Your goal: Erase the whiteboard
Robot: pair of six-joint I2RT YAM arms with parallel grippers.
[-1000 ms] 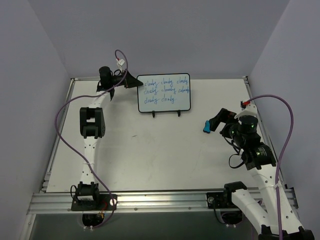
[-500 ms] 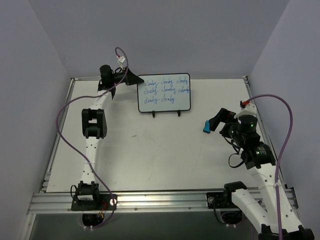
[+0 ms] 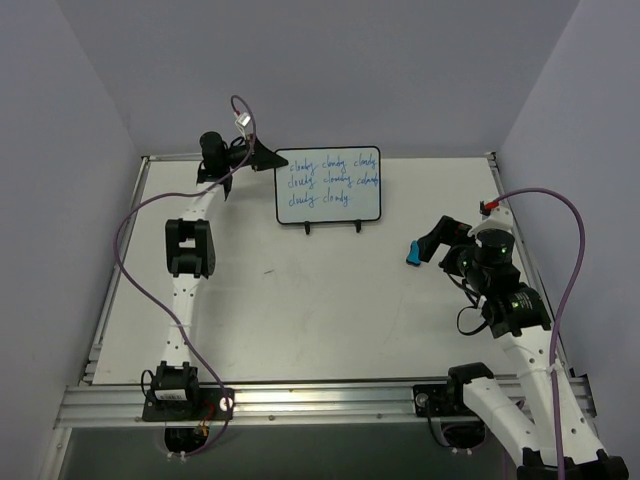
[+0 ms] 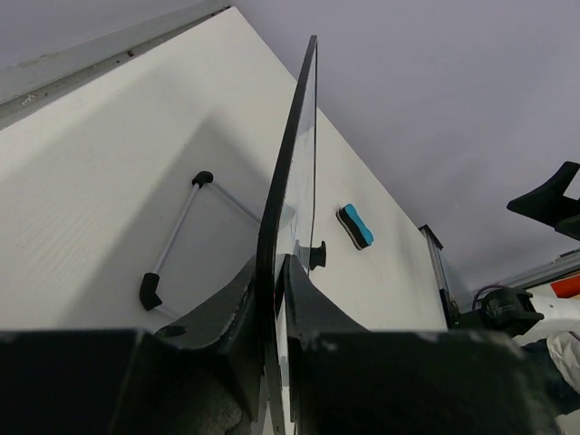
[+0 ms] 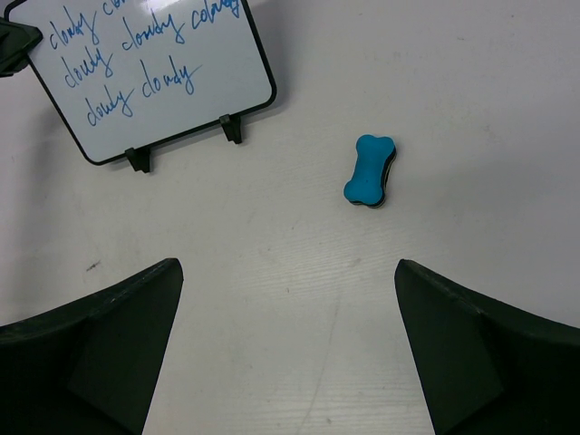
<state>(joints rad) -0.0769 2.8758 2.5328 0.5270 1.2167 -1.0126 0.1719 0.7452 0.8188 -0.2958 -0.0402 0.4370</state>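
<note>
While the whiteboard (image 3: 328, 185) is propped on its wire stand (image 4: 177, 240) on the tabletop (image 3: 300, 310), its left edge is gripped by the left jaws, which are seen clamped on the frame in the left wrist view. Three lines of blue writing (image 5: 136, 63) are left on its face, so no wiping is judged done. The eraser (image 5: 369, 170) lies flat to the right of the whiteboard, well apart from it and on its front side. The right jaws are spread wide above the tabletop, short of the eraser, with nothing between them.

The step in hand is judged to be the pickup of the eraser. It is best done if the right jaws are carried forward until the eraser is centred between them, turned so that its narrow waist is spanned, and lowered fully before being closed. With a shallow pinch it could be twisted out during wiping. The left clamp should be kept firm, since the whiteboard is only propped and could be pushed over.

Against the frame half a second back, little is altered. The left arm (image 3: 188, 248) is shifted very slightly toward the whiteboard, while the right arm (image 3: 492, 250) is still. Whiteboard and eraser are unmoved.
</note>
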